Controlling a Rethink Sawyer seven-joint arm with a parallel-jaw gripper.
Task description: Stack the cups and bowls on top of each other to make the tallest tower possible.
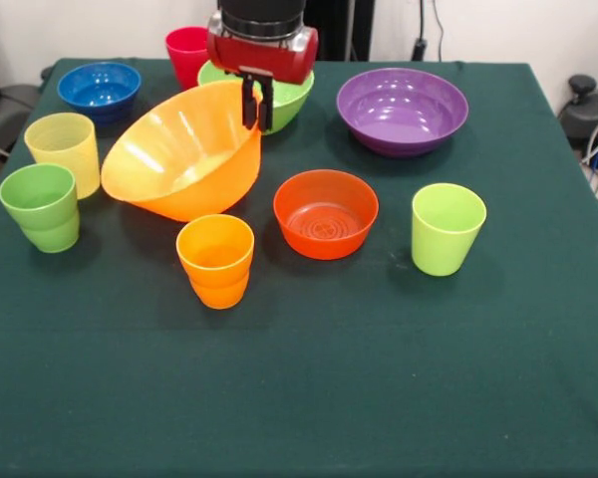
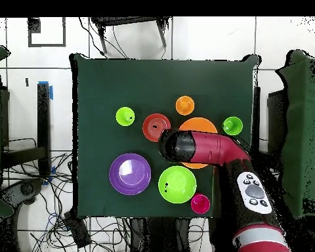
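My gripper (image 1: 257, 121) is shut on the right rim of the large translucent orange bowl (image 1: 184, 149), which is tilted with its open side toward the left. The green bowl (image 1: 284, 98) sits just behind it. The blue bowl (image 1: 100, 88) and red cup (image 1: 187, 52) are at the far left. The purple bowl (image 1: 402, 108) is at the far right. The yellow cup (image 1: 64, 149) and green cup (image 1: 42, 206) stand at the left. The orange cup (image 1: 216, 261), red-orange bowl (image 1: 325, 212) and lime cup (image 1: 447, 228) stand nearer the front.
In the overhead view the red arm (image 2: 209, 147) covers part of the orange bowl (image 2: 201, 125) and hides the blue bowl and yellow cup. The purple bowl (image 2: 130, 174), green bowl (image 2: 177, 184) and red cup (image 2: 200, 203) lie near the robot's side. The dark green cloth (image 1: 379, 378) covers the table.
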